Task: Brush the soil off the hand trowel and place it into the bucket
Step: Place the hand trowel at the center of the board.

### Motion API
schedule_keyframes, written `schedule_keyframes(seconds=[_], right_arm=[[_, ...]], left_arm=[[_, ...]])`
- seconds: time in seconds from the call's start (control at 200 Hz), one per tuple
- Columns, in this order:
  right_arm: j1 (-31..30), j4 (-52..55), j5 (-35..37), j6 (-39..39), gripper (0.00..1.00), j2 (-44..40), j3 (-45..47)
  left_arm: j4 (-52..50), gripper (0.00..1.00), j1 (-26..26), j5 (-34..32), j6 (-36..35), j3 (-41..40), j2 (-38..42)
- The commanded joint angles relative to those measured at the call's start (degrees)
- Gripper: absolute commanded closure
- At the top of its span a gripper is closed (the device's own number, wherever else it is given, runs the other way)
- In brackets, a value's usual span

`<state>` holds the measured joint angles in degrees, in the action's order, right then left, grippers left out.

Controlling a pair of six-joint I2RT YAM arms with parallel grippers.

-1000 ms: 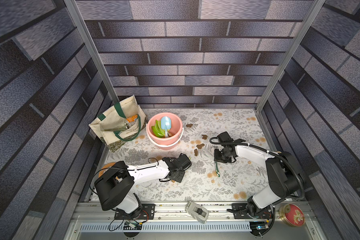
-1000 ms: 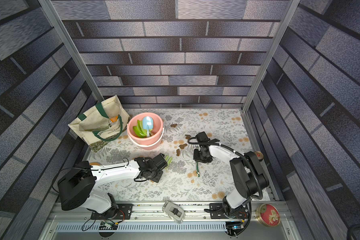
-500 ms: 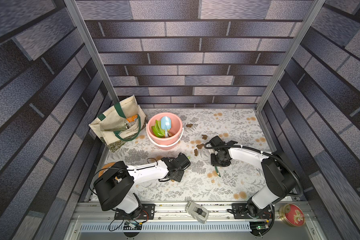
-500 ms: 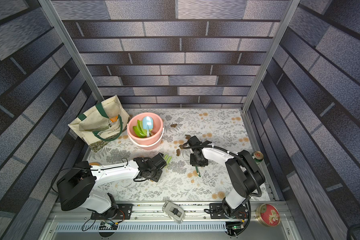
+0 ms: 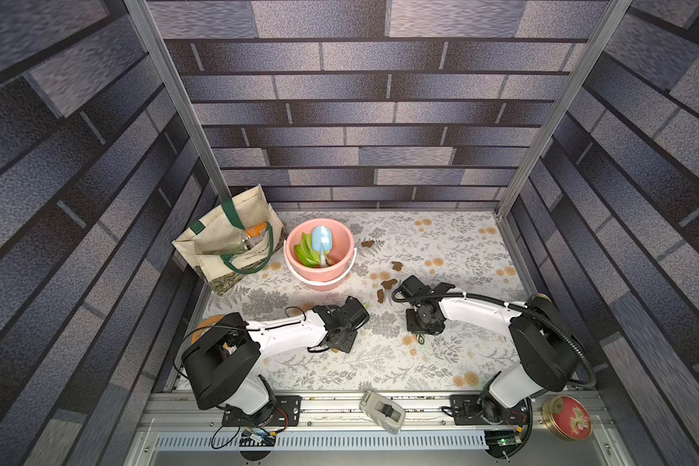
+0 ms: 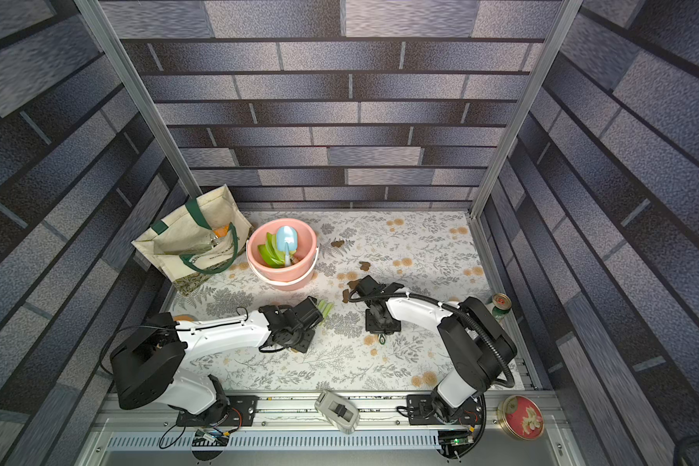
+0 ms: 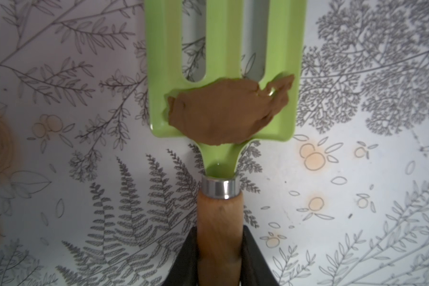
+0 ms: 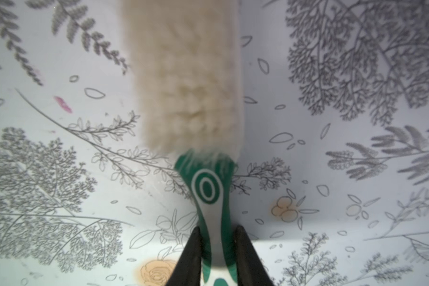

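Now left jaws pinch the fork handle [image 7: 218, 230], right jaws the brush [image 8: 191, 99].

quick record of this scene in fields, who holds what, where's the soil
left gripper: shut on the wooden handle of a light-green three-tined hand fork
soil on tool: one brown putty-like blob across the tine roots
right gripper: shut on a green-and-white cream-bristled brush
bucket: round salmon-pink plastic pail, holding a light-blue trowel and green tools
loose soil: several brown blobs on the floral cloth
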<state>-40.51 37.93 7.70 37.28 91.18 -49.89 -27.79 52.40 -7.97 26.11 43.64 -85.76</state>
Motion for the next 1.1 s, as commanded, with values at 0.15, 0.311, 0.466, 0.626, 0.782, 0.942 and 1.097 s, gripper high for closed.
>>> schedule_keyframes(seconds=[0.15,0.311,0.466,0.626,0.782,0.942,1.097], right_arm=[[-0.55,0.38,0.61,0.62,0.97,0.85,-0.06],[-0.59,1.33,0.77,0.36,1.00,-4.75,-2.14],[-0.63,3.28,0.81,-0.53,1.00,-8.69,-4.64],[-0.26,3.87,-2.44,-2.55,1.00,-12.54,-7.53],[2.75,3.38,-8.46,-4.74,0.99,-15.08,-10.67],[5.94,-0.75,-19.09,-7.81,0.99,-16.11,-15.62],[6.21,-5.63,-33.51,-10.26,0.98,-15.83,-20.55]], left_arm=[[0.46,0.97,-0.39,-1.09,0.69,-0.31,1.51],[0.23,0.90,-0.46,-0.83,0.25,-0.13,2.21],[-0.55,0.62,-0.44,0.10,0.17,-0.03,5.16],[-2.55,0.35,-1.37,1.44,1.07,0.40,13.64],[-3.32,0.27,-6.35,7.96,2.01,0.53,23.69],[-1.57,0.23,-13.88,16.22,1.85,1.35,29.87],[6.74,0.22,-22.24,30.79,5.92,3.58,29.96]])
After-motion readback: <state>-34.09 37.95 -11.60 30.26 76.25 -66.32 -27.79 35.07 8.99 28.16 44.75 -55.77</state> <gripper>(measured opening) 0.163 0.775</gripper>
